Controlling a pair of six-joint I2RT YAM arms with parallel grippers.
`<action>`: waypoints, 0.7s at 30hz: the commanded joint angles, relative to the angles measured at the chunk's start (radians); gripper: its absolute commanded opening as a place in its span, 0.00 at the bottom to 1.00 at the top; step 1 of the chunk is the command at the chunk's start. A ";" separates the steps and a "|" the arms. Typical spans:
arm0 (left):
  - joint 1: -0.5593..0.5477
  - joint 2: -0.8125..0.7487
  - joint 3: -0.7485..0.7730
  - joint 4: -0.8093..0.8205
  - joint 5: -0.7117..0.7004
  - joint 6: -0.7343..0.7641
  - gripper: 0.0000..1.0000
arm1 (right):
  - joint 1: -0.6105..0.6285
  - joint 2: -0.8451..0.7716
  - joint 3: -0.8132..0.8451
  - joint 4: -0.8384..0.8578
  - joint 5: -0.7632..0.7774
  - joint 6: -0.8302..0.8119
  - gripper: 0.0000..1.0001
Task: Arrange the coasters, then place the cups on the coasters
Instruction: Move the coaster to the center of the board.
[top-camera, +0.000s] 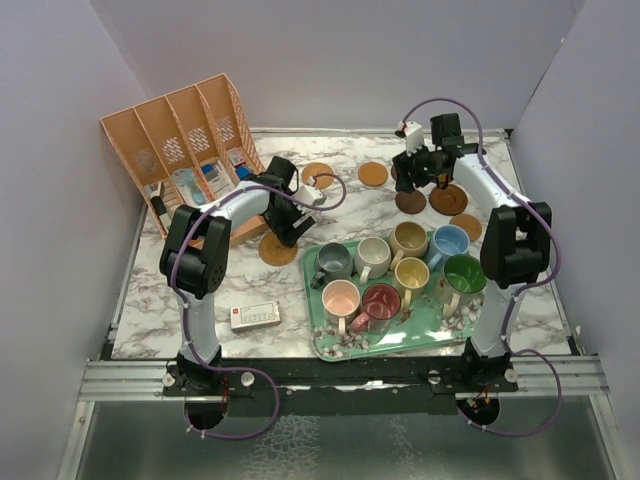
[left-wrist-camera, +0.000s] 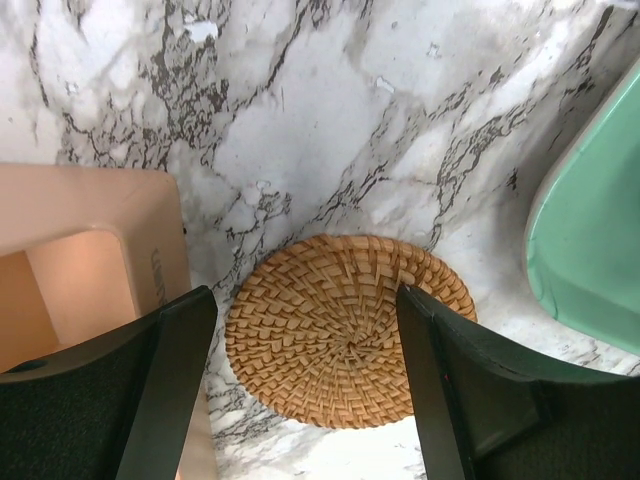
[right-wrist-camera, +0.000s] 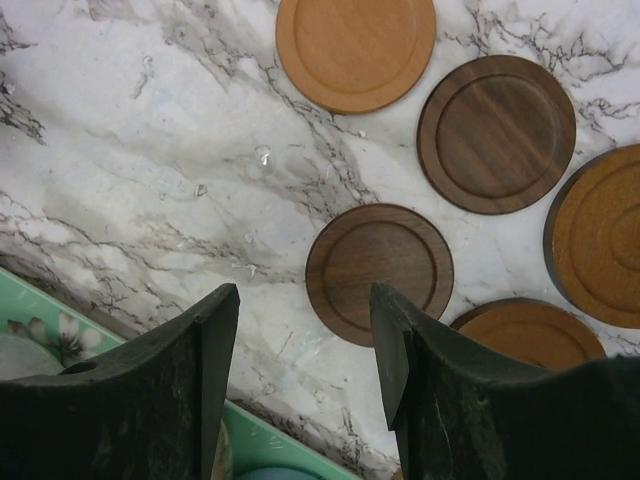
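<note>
Nothing can be read with certainty. The peach file rack (left-wrist-camera: 90, 230) carries a short raised mark (left-wrist-camera: 158, 278) running up its side wall, too faint to spell out. A small white box (top-camera: 255, 316) on the counter (top-camera: 160, 320) has a red patch and rows of fine print, too small to read. Packets (top-camera: 205, 175) in the rack show blue print, equally illegible.

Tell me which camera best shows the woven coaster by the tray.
The left wrist view: the woven coaster lies large under the open left gripper. The top view shows it small, partly under that gripper. The right wrist view misses it.
</note>
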 joint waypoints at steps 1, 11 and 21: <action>0.005 -0.028 0.025 0.077 0.039 -0.006 0.77 | -0.002 -0.092 -0.060 -0.003 0.003 -0.007 0.56; 0.006 -0.183 -0.044 0.076 0.073 -0.004 0.81 | -0.001 -0.203 -0.182 -0.005 -0.001 -0.010 0.57; 0.007 -0.326 -0.164 0.076 0.077 0.025 0.88 | 0.048 -0.299 -0.310 0.049 0.099 -0.078 0.59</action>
